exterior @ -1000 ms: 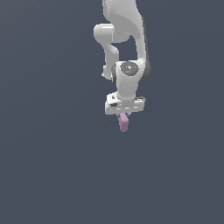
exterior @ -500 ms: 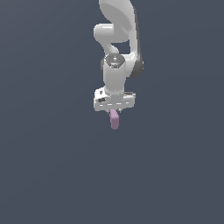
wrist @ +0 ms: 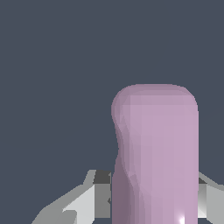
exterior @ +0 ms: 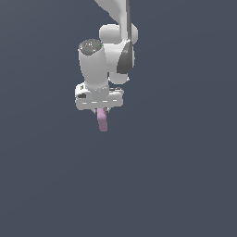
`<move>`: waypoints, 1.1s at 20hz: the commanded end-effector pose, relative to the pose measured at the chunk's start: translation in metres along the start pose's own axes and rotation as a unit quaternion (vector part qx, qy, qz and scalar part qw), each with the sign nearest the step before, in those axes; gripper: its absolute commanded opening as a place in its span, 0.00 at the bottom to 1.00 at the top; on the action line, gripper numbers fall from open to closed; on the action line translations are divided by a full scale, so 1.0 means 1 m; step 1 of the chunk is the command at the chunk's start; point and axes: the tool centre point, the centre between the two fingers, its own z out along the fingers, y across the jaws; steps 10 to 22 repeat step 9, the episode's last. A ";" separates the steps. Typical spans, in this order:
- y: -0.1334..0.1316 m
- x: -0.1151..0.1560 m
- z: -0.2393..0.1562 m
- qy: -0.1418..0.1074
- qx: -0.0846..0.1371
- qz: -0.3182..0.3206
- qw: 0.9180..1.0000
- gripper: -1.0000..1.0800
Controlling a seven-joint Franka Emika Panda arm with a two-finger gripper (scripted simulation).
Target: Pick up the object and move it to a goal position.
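The white arm (exterior: 109,51) reaches down from above to the pincer (exterior: 102,112), which points straight down against a plain dark grey backdrop. The pincer is closed on the object (exterior: 102,121), a pale pink-lilac block clamped between its fingers (wrist: 89,203). The block hangs lengthwise below the pincer, its upper end between the fingertips and its rounded lower end free, touching nothing else.

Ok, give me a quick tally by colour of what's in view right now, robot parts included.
Pale pink-lilac matte elongated block: 1, held in the end effector, hanging below it
White-grey end effector: 1, shut on the block
White robot arm: 1
Total: 3
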 end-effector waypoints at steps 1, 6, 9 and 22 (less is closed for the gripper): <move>0.017 -0.002 -0.010 0.000 0.000 -0.001 1.000 0.00; 0.036 -0.003 -0.021 0.000 0.000 -0.001 1.000 0.00; 0.040 -0.003 -0.022 0.000 0.000 -0.001 1.000 0.00; 0.040 -0.003 -0.022 0.000 0.000 -0.001 1.000 0.00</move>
